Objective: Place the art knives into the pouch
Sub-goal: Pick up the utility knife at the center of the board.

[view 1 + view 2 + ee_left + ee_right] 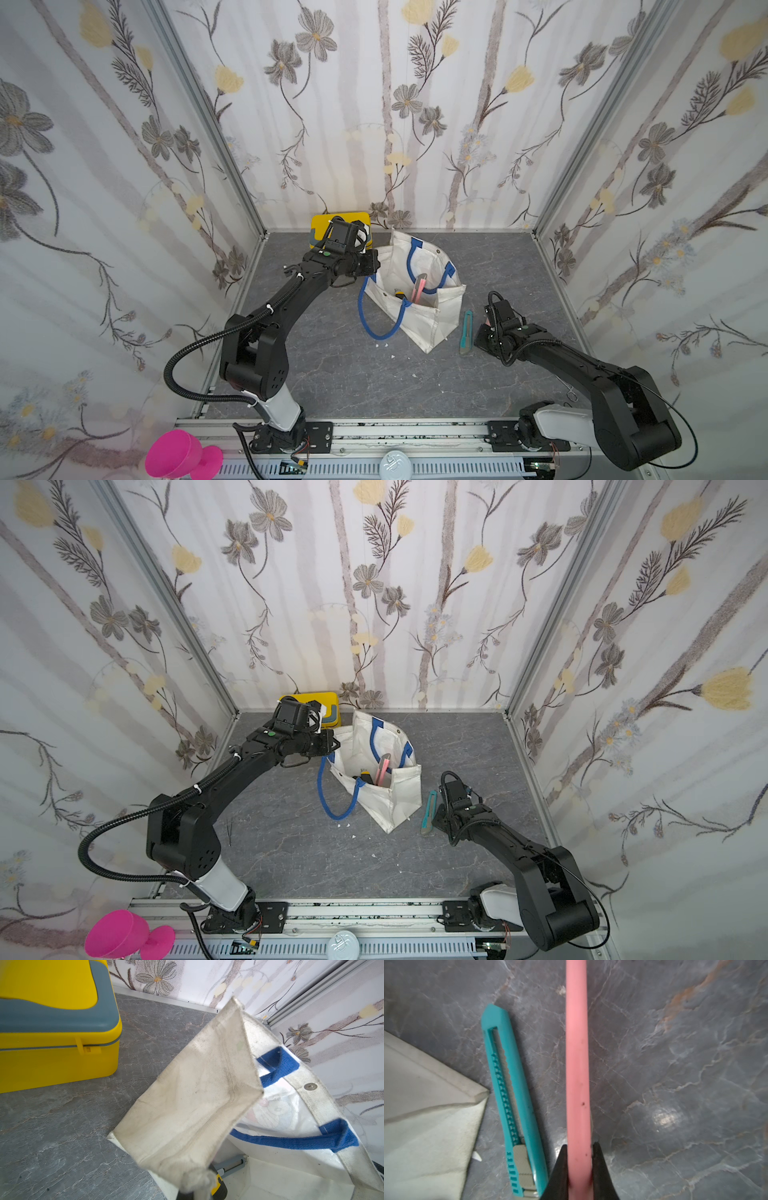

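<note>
Beside the pouch (430, 328), the right gripper (579, 1148) pinches a pink art knife (576, 1053); the left gripper (372, 264), fingers pressed together, clamps the pouch's rim.

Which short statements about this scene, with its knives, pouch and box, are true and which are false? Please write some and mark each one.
1. The left gripper holds the pouch by its rim. True.
2. The teal art knife lies inside the pouch. False: it lies on the table beside the pouch.
3. The right gripper is shut on a pink art knife. True.
4. The yellow box has its lid open. False: the lid is closed.
5. The pouch is empty. False: a second pink knife and a yellow-and-black tool stick out of it.
</note>
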### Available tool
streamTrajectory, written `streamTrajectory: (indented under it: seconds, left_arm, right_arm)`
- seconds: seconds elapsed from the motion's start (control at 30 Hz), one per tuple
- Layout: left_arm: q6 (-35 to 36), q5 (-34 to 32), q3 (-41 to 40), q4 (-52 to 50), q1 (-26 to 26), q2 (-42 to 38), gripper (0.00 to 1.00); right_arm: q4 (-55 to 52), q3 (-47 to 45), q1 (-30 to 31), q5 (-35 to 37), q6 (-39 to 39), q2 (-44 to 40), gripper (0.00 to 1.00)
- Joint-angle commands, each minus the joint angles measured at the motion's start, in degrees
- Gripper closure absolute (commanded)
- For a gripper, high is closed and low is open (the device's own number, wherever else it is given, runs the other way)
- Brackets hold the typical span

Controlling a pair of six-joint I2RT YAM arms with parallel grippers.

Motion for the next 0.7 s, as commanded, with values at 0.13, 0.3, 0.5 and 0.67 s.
streamTrajectory:
  seconds: [0.13,0.3,0.5,0.67]
  left_arm:
    - [0.24,0.16,0.0,0.47,-0.05,0.15,1.0]
    - [0.24,0.07,-0.01,0.46,-0.05,0.43,1.0]
    - [0.09,0.12,-0.06,0.46,-0.06,1.1,1.0]
    - [-0.16,0.54,-0.24,0.73,-0.05,1.48,1.0]
  right_arm:
    - [-8.04,13.53,-0.02,6.54,-3.78,-3.11,1.0]
    - [-11.06,24.97,0.44,7.79,-6.8,-2.36,1.0]
    - [-12.34,41.0,5.08,8.74,-10.07,2.87,1.0]
    - [-12.94,52.54,12.4,9.29,-11.84,11.22,1.0]
